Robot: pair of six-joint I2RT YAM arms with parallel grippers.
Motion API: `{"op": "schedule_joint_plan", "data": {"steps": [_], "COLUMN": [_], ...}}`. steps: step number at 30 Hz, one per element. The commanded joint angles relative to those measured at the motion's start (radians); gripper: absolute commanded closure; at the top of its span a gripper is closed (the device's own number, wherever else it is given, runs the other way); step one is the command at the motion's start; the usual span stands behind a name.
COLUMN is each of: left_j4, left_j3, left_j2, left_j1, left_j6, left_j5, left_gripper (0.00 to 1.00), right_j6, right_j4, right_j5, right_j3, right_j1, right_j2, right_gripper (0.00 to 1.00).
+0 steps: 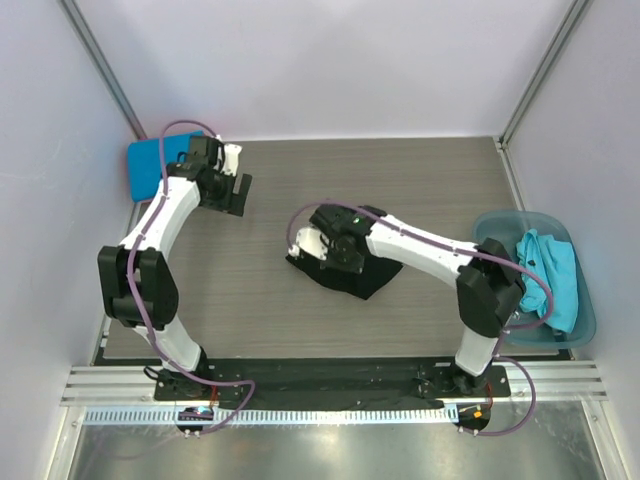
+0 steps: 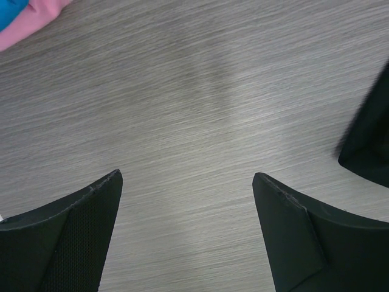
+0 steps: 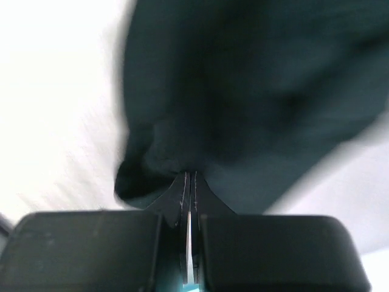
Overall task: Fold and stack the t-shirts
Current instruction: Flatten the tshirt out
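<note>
At centre of surface [image 1: 400, 190], pinching black t-shirt [image 1: 365, 280] edge with clenched right gripper [image 3: 189, 179], presumably to fold; left gripper [image 2: 187, 182] released, empty.

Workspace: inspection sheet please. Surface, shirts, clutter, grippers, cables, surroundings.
Surface: grey wood-grain tabletop, no spills seen.
Job's things: crumpled black cloth t-shirt mid-table; folded bright blue t-shirt at far-left corner, pink cloth touching it; turquoise t-shirt in the translucent teal plastic tub.
Clutter: that tub, at right edge; nothing else seen.
Grippers: left gripper open, holding nothing; right gripper shut on the black t-shirt.
Cables: purple cables along both arms, no snag seen.
Surroundings: white walls, metal frame posts.
</note>
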Motion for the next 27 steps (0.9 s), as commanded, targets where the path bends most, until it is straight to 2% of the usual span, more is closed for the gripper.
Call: {"op": "schedule_joint_plan", "data": {"steps": [1, 6, 9, 12, 15, 18, 19, 22, 25, 27], "left_j4": [0.044, 0.047, 0.039, 0.027, 0.009, -0.005, -0.01, -0.026, -0.046, -0.046], "left_j3": [0.05, 0.092, 0.13, 0.174, 0.201, 0.173, 0.159, 0.081, 0.014, -0.003], "left_j2": [-0.043, -0.018, -0.003, 0.011, 0.012, 0.006, 0.005, -0.005, 0.014, 0.041], "left_j1": [-0.002, -0.002, -0.007, -0.012, -0.015, -0.024, -0.034, -0.064, -0.116, -0.142], "left_j6": [0.008, -0.019, -0.022, -0.021, -0.022, -0.01, -0.01, 0.007, 0.031, 0.035], "left_j5": [0.022, 0.059, 0.09, 0.111, 0.166, 0.228, 0.24, 0.307, 0.357, 0.363], "left_gripper": [0.12, 0.12, 0.14, 0.14, 0.18, 0.22, 0.22, 0.24, 0.26, 0.28], "right_j6": [-0.083, -0.178, -0.261, -0.358, -0.338, -0.225, -0.208, -0.166, -0.137, -0.127], "right_j4": [-0.045, -0.034, 0.064, 0.238, 0.268, 0.268, 0.268, 0.26, 0.259, 0.257], "right_j5": [0.15, 0.248, 0.337, 0.431, 0.491, 0.457, 0.456, 0.424, 0.381, 0.365], "right_j3": [0.246, 0.615, 0.668, 0.563, 0.51, 0.422, 0.397, 0.305, 0.231, 0.194], "right_j1": [0.0, 0.006, 0.006, 0.0, -0.067, -0.187, -0.279, -0.42, -0.489, -0.491], "right_j2": [-0.156, -0.171, -0.188, -0.249, -0.255, -0.266, -0.263, -0.245, -0.243, -0.248], "right_gripper": [0.99, 0.99, 0.99, 0.99, 0.99, 0.99, 0.99, 0.99, 0.99, 0.99]}}
